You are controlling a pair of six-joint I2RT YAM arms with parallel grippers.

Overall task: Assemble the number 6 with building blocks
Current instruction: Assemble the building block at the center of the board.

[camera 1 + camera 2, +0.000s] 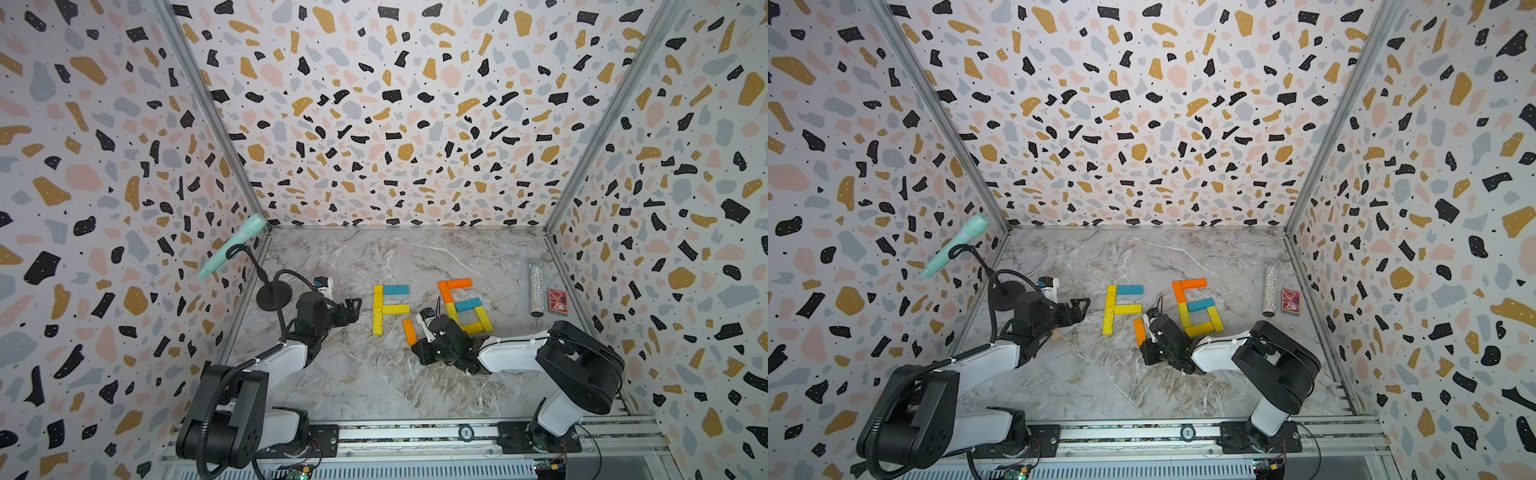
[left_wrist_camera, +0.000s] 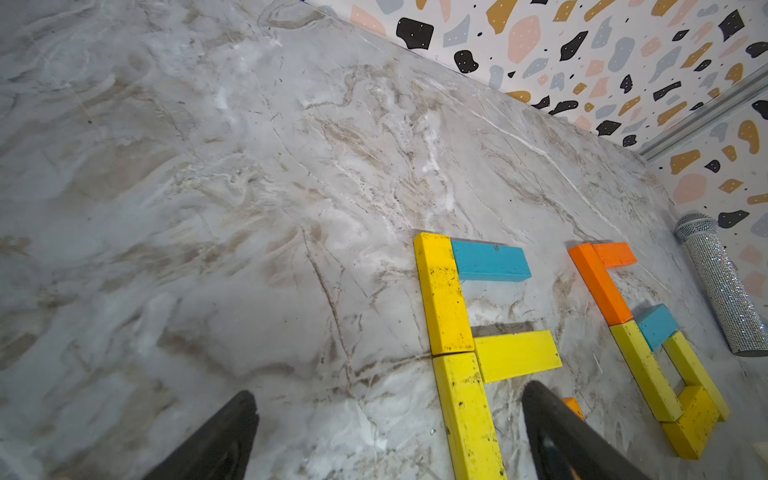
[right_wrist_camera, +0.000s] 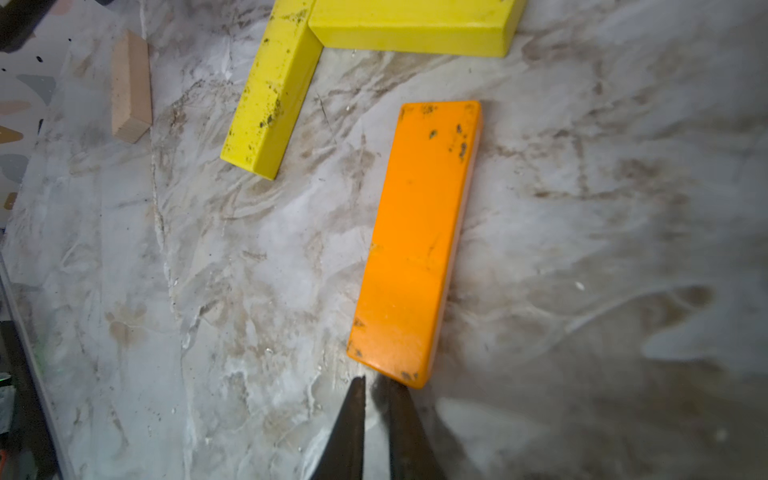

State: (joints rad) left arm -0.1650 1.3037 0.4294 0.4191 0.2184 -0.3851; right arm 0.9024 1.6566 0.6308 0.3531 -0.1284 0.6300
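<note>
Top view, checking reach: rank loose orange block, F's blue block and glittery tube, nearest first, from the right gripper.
1. Loose orange block, at the right gripper.
2. F's blue block, farther back.
3. Glittery tube, by right wall.

- Six building blocks [image 1: 484, 319] lie flat on the counter [image 1: 374, 374] as a slightly tilted figure 6. Two orange planks [image 1: 459, 284] form its top corner, a blue plank [image 1: 468, 304] crosses the middle, and yellow planks [image 1: 473, 328] close the loop.
- At nine o'clock of it, an F shape has a two-piece yellow stem [image 1: 377, 316], a blue top bar [image 1: 395, 289] and a yellow middle bar [image 1: 395, 309].
- A loose orange plank [image 3: 415, 241] lies flat at seven o'clock of the 6, clear of the F.
- A pale bare-wood block [image 3: 131, 87] lies apart, at nine o'clock of the F's foot.
</note>
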